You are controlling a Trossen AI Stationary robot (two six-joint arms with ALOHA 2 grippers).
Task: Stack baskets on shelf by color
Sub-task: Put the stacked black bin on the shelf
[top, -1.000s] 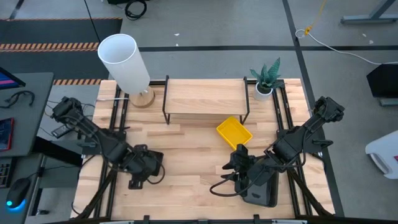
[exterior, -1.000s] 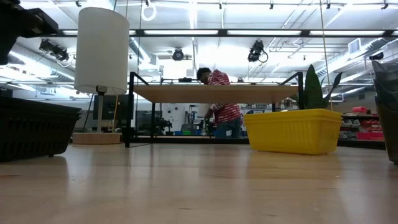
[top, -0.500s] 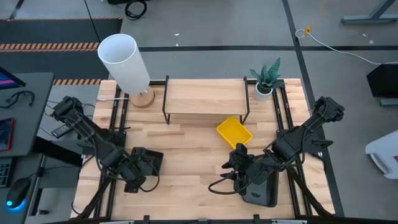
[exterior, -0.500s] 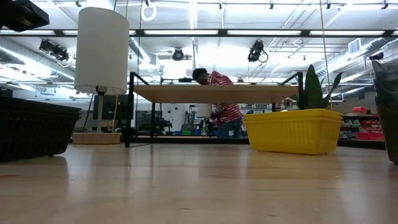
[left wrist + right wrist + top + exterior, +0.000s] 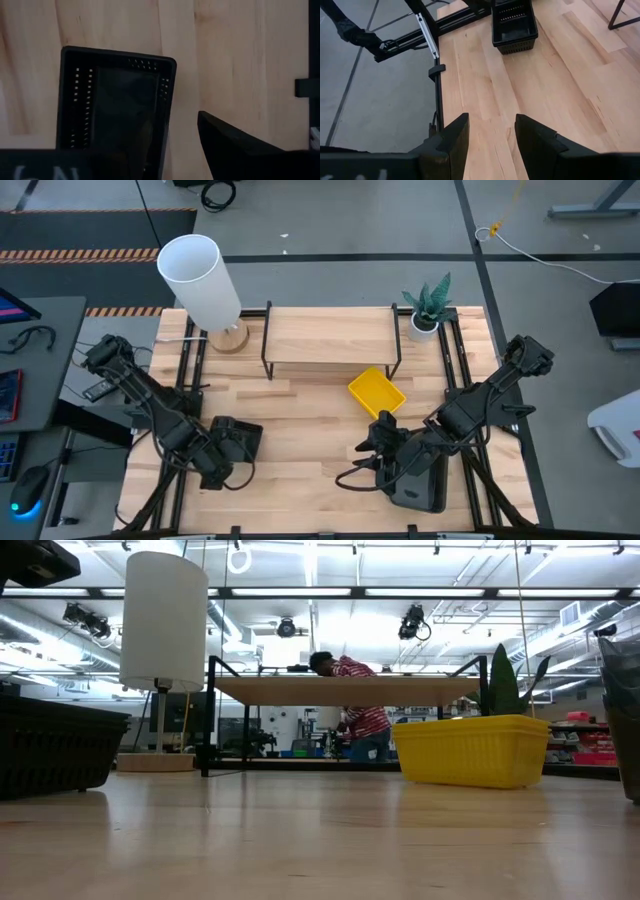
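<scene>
A small black mesh-sided basket [image 5: 238, 437] rests on its base on the table near the left edge; it also shows in the low view [image 5: 50, 755]. My left gripper [image 5: 215, 467] hovers open just near-left of it, pointing down. In the left wrist view one finger [image 5: 235, 145] stands outside the basket's side wall [image 5: 169, 100], and the other finger does not show. A yellow basket [image 5: 377, 393] sits before the shelf [image 5: 330, 338]. A dark grey basket [image 5: 420, 485] lies under my right arm. My right gripper [image 5: 492, 140] is open above bare table, facing the black basket [image 5: 514, 22].
A white-shaded lamp [image 5: 205, 280] stands at the far left corner and a potted plant [image 5: 428, 308] at the far right, on either side of the shelf. Bare wood lies between the two grippers. Beyond the table a person [image 5: 355, 700] bends over a bench.
My left gripper has drawn back from over the black basket toward the table's near-left corner, uncovering the basket, which stays where it was. My right arm has kept still.
</scene>
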